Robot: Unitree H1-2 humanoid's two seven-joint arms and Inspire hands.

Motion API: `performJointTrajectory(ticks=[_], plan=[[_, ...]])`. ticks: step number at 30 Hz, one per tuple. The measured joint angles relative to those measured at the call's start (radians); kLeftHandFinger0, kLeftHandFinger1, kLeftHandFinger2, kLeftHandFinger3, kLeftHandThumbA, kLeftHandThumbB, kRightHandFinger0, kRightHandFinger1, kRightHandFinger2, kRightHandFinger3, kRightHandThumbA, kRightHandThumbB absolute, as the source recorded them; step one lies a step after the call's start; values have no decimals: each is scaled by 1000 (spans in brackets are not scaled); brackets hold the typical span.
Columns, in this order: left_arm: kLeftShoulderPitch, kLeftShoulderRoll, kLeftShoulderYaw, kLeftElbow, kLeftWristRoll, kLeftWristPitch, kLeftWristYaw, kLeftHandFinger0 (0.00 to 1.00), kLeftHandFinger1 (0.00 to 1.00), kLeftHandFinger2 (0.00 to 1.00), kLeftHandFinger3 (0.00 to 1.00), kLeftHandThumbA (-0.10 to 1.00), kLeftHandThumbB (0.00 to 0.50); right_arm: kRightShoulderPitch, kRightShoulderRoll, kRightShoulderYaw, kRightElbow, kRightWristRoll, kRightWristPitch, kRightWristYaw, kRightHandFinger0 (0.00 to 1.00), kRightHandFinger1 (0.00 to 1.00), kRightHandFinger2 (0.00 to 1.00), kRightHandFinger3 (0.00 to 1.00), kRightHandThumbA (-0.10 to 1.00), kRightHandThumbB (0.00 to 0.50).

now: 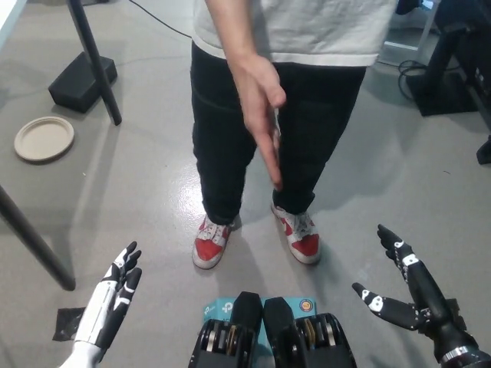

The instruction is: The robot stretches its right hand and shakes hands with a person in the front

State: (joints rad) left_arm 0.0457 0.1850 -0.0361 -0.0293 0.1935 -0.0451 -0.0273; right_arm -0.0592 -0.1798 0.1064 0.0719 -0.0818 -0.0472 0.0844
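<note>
A person in a white shirt, black trousers and red-and-white shoes stands in front of me, holding one flat hand (261,115) out and downward, fingers pointing at the floor. My black right hand (404,285) is low at the bottom right, open with fingers spread, well below and to the right of the person's hand and apart from it. My white left hand (113,295) rests at the lower left, open with its dark-tipped fingers straight, holding nothing.
A beige paper plate (44,139) lies on the grey floor at the left. A black leg rises in front of a separate black box at the upper left, and another dark leg (34,238) crosses the left edge. Dark equipment (453,69) stands at the upper right.
</note>
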Motion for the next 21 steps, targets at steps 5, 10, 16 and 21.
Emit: performJointTrajectory(ticks=[5,10,16,21], plan=[[4,-4,1,0,-1,-7,0,1000,1000,1000,1000,1000,27,0,22,-10,-11,23,0,6,1000,1000,1000,1000,847,334],[7,-4,3,1,-1,-13,0,1000,1000,1000,1000,1000,28,-4,53,-18,-89,63,11,18,1000,1000,1000,1000,883,316],[7,-4,5,3,-4,-25,0,1000,1000,1000,1000,1000,20,-54,71,-32,-248,91,91,25,1000,1000,1000,1000,949,347],[6,-4,6,5,-4,-26,0,1000,1000,1000,1000,1000,26,-126,81,-31,-322,92,177,24,1000,1000,1000,1000,979,373]])
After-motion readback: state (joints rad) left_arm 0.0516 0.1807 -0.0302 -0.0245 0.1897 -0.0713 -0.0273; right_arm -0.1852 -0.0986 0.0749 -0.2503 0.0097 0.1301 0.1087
